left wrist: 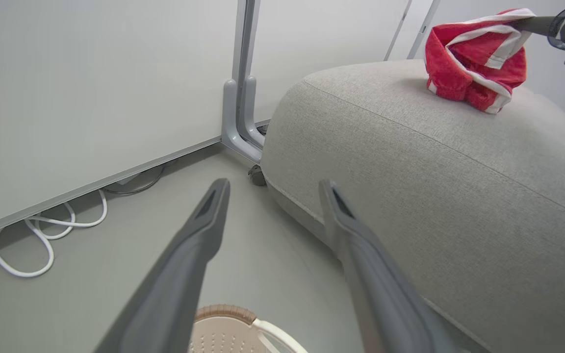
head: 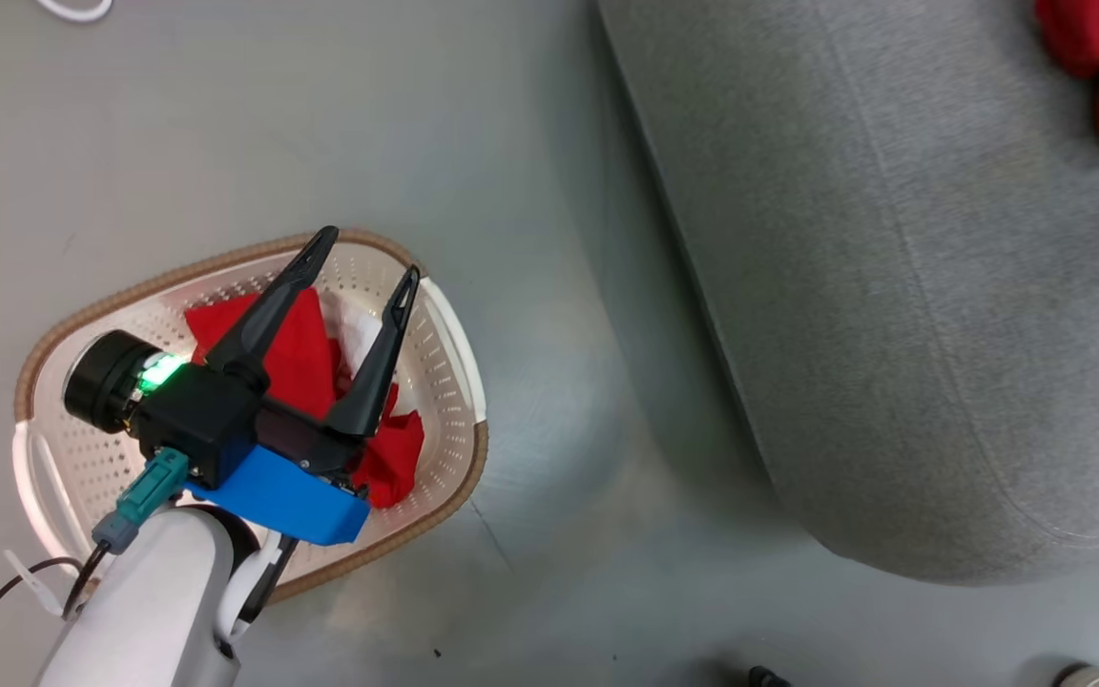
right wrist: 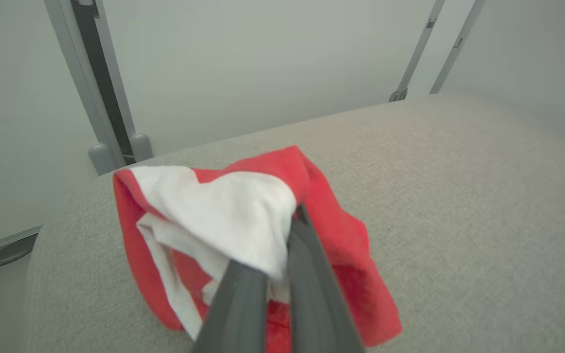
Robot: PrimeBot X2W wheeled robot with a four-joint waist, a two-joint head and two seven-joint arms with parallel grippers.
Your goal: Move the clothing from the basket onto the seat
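Floor (head: 225, 124) first: saw it smooth and pale grey beneath everything in the head view. Found a large grey fabric-upholstered seat cushion (head: 893, 334), round-cornered and seamed, down the right side of that view; met it too in the left wrist view (left wrist: 434, 196) and in the right wrist view (right wrist: 459, 196). Noted a cream-white perforated plastic laundry basket (head: 72, 458) with a brown woven-look rim and white side handles on the floor at lower left, near the seat cushion but apart from it; caught its rim at the bottom edge of the left wrist view (left wrist: 223, 333). Saw the left gripper (head: 370, 253) above the laundry basket, with long dark fingers spread wide and nothing between them; read the same wide gap in its own view (left wrist: 273, 185). Found the right gripper (right wrist: 295, 230) clamped tight on a soft red garment with white bands (right wrist: 214, 220), itself resting on top of the seat cushion. Spotted the same garment at the head view's upper right corner (head: 1084, 57) and, from the left wrist, on the cushion's top (left wrist: 474, 54) with the right gripper's dark finger (left wrist: 532, 23) reaching into it. Made out a second red garment (head: 297, 353), white in part, crumpled inside the laundry basket beneath the left gripper, partly hidden by the fingers. Noticed a thin white cable (left wrist: 47, 235) looped on the floor along the foot of a pale wall panel (left wrist: 91, 98)
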